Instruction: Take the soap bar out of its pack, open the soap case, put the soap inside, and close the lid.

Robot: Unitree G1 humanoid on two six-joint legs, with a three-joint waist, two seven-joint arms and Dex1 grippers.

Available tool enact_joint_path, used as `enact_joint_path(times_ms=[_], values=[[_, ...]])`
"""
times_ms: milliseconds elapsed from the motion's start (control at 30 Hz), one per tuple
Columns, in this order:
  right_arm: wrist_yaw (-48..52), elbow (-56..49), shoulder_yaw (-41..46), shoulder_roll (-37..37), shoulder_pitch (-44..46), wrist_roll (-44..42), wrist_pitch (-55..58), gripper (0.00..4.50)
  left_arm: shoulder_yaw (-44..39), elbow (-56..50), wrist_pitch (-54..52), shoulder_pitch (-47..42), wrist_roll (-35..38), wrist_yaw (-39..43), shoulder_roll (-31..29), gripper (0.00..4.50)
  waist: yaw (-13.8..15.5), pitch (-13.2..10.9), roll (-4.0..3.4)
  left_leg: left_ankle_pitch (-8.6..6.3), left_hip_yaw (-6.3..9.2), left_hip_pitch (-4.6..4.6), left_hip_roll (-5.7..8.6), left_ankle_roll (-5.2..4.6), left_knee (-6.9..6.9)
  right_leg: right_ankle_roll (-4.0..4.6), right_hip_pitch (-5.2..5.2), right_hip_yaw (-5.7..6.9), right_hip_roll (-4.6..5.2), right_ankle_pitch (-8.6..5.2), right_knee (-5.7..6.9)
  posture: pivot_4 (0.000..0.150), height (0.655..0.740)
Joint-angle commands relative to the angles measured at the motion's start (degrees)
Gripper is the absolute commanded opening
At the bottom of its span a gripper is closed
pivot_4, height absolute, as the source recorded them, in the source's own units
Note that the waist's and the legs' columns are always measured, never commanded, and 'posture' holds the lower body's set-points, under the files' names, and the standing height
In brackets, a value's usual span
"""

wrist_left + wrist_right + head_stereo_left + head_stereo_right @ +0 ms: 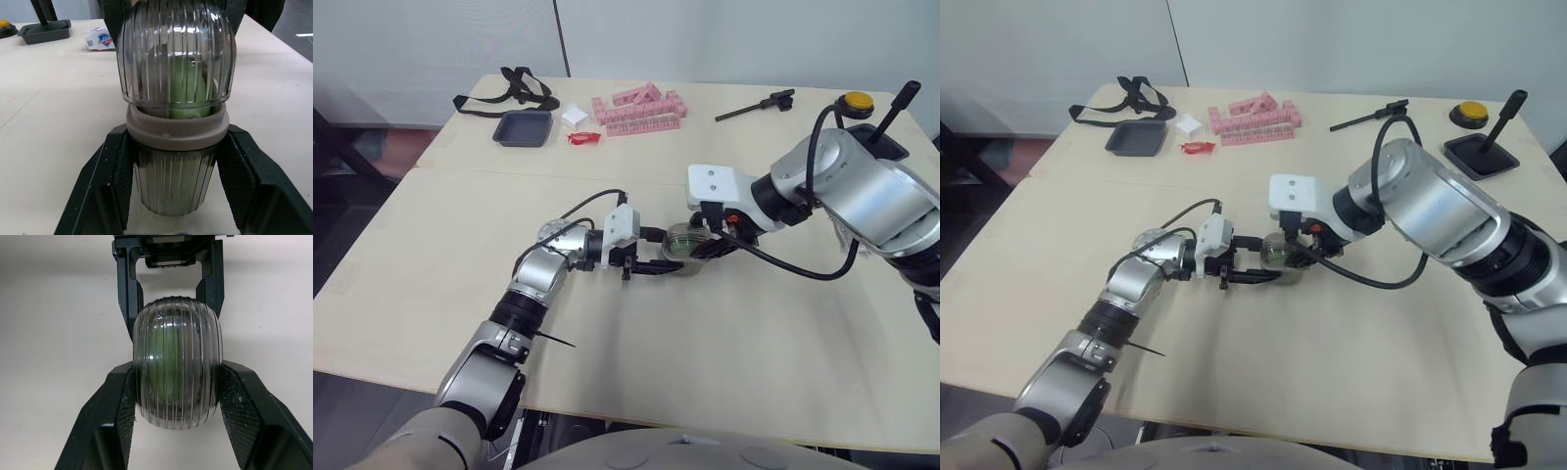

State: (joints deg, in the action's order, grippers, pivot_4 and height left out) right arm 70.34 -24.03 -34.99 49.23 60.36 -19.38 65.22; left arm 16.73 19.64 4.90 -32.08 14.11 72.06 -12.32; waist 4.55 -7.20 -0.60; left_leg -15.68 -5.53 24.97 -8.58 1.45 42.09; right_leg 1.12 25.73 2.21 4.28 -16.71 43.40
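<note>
The ribbed clear soap case (683, 245) sits mid-table (754, 343), with the green soap (188, 83) inside (lid held just above its tan ring). The left gripper (176, 147) clamps its base. The right gripper (177, 377) clamps the lid from the opposite side.

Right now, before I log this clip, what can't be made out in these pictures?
Soap: both wrist views, blurred by the ribbed walls.
Small box: left wrist view, partly behind the case, print too small.
Red item: head views, too small to identify.
</note>
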Motion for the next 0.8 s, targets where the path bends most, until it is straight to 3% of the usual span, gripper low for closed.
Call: enact_joint_path(times_ms=[33, 267, 333, 467, 800], values=[[-0.06, -0.53, -1.43, -0.86, -0.1, 0.01, 0.35, 1.97, -0.86, -1.1, 0.3, -0.29, 0.45, -0.57, 0.08, 1.96, 0.0, 0.01, 0.01, 0.0, 0.0, -0.01, 0.0, 0.0, 0.0, 0.0, -0.01, 0.0, 0.0, 0.0, 0.0, 0.15, 0.7109], [0.02, -0.28, -1.13, -0.82, -0.09, 0.13, 0.14, 1.97, -0.95, -0.93, 0.4, -0.31, 0.34, -0.53, 0.13, 1.96, -0.01, 0.01, 0.01, 0.0, 0.0, -0.01, 0.0, 0.0, 0.0, 0.0, -0.01, 0.0, 0.0, 0.0, 0.0, 0.15, 0.7109], [0.26, -0.3, -0.81, -0.72, -0.05, -0.26, 0.44, 3.0, -0.94, -0.91, 0.46, -0.32, 0.3, -0.52, 0.13, 1.96, 0.0, 0.01, 0.01, 0.0, 0.0, -0.01, 0.0, 0.0, 0.0, 0.0, -0.01, 0.0, 0.0, 0.0, 0.0, 0.15, 0.7109], [0.34, -0.64, -0.78, -0.24, -0.18, 0.01, -0.38, 4.25, -0.98, -0.85, 0.49, -0.36, 0.25, -0.42, 0.12, 1.96, 0.17, 0.0, 0.01, 0.0, 0.01, 0.07, 0.0, 0.0, 0.0, 0.0, 0.03, 0.02, 0.0, 0.0, -0.01, 0.15, 0.7109], [0.24, -1.08, -0.12, 1.59, -1.71, 0.37, -2.04, 4.25, -0.94, -0.83, 0.51, -0.42, 0.19, -0.17, 0.01, 1.96, 0.14, 0.0, 0.01, 0.0, 0.0, 0.1, 0.0, 0.0, 0.0, 0.0, 0.04, 0.01, 0.01, 0.0, -0.03, 0.15, 0.7109]])
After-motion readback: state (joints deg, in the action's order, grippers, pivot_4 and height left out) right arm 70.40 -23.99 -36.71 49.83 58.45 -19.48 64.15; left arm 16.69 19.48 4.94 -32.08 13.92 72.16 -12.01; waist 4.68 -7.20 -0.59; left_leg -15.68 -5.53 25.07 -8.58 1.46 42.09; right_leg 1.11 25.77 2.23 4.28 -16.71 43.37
